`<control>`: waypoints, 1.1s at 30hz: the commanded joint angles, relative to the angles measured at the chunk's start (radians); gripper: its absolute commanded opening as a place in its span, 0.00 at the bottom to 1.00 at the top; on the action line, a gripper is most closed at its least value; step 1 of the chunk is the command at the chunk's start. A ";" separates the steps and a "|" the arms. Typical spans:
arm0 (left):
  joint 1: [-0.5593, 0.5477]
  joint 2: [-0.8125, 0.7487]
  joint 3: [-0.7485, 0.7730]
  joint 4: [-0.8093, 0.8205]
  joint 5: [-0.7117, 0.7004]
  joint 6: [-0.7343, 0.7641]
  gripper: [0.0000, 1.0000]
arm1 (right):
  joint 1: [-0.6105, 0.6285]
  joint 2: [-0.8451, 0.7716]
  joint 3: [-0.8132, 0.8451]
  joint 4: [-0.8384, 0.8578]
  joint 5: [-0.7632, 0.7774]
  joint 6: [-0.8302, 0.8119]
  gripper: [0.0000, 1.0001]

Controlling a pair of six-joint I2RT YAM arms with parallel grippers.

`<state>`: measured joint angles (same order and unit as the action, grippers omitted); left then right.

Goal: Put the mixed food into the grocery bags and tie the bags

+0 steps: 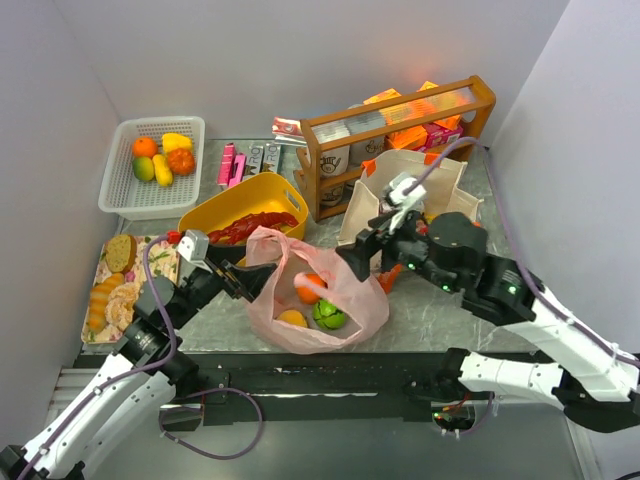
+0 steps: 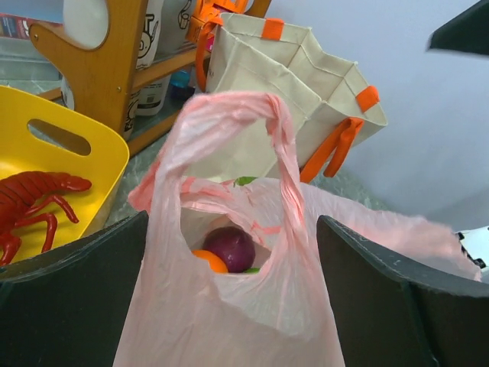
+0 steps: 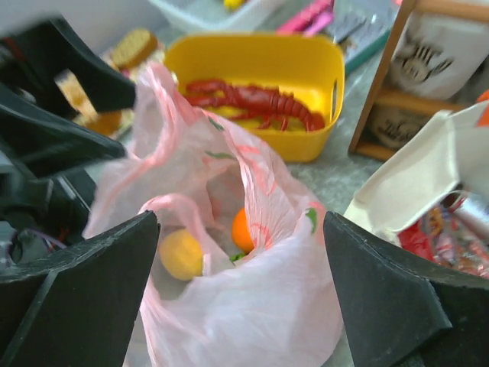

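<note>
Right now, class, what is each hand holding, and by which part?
Nothing is gripped. The left hand and the right hand are both open, each straddling the pink plastic bag without closing on it.

High rear view over the table [image 1: 440, 310]; opposed close wrist views sharing the pink bag [image 2: 244, 321]

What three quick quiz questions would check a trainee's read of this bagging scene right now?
1. What green item lies inside the pink plastic bag?
2. True or false: the pink plastic bag is already tied shut.
3. The red lobster lies in: A the yellow tub, B the white basket, C the canvas tote.

Key: 1 the green ball-like fruit; 2 false, its mouth is open and its handles are loose; 3 A.
</note>
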<state>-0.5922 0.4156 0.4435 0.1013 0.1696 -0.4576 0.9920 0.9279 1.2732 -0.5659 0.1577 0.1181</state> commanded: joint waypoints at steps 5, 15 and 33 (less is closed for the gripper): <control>0.005 -0.063 -0.029 0.057 -0.028 -0.013 0.96 | 0.004 0.228 0.225 -0.040 -0.141 -0.058 0.86; 0.006 -0.054 -0.040 0.075 -0.009 -0.001 0.96 | 0.004 0.494 0.296 0.011 -0.309 -0.094 0.79; 0.005 0.113 0.073 0.130 0.099 0.152 0.96 | 0.002 0.459 0.341 0.014 -0.313 -0.109 0.00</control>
<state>-0.5922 0.4435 0.4198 0.1753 0.1902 -0.3725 0.9920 1.4643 1.5768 -0.5758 -0.1684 0.0143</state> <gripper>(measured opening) 0.962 0.012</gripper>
